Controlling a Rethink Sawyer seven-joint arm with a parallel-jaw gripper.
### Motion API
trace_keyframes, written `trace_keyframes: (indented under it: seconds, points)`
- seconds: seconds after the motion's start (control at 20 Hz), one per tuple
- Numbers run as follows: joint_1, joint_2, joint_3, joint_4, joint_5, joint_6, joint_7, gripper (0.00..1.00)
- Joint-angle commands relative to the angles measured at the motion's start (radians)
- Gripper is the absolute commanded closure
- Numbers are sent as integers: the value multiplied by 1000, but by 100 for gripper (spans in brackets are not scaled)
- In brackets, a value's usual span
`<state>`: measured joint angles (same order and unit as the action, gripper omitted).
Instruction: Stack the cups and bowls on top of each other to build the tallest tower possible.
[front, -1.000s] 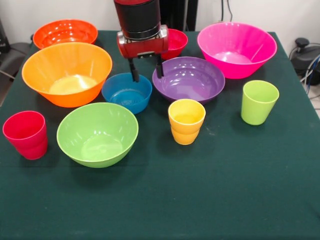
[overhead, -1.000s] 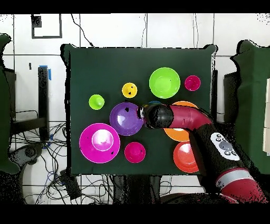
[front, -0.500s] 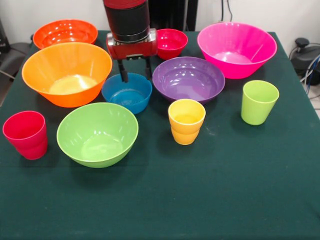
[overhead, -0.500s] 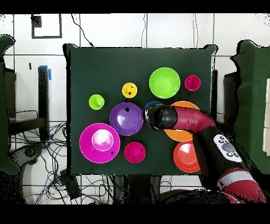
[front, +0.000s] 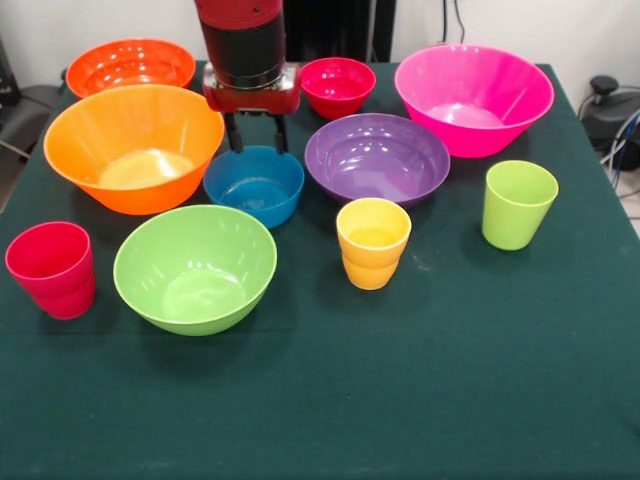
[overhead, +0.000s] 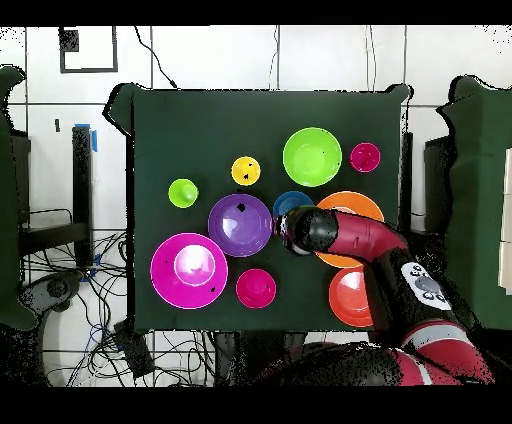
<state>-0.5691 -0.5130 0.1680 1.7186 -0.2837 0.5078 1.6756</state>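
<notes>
Gripper (front: 254, 133) hangs with fingers spread apart at the blue bowl's (front: 254, 186) far rim, holding nothing

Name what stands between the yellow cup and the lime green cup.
Nothing: in the front view, bare green tablecloth separates the yellow cup from the lime green cup.

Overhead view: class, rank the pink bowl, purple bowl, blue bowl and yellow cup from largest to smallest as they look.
1. Pink bowl
2. Purple bowl
3. Blue bowl, partly hidden by the arm, so less sure
4. Yellow cup
</notes>
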Motion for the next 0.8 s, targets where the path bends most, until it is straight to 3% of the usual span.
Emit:
trace_keyframes:
  seconds: [0.05,0.8]
  points:
    - [71,8,-62,11,78,40,246,0]
    - [101,8,-66,53,107,4,304,0]
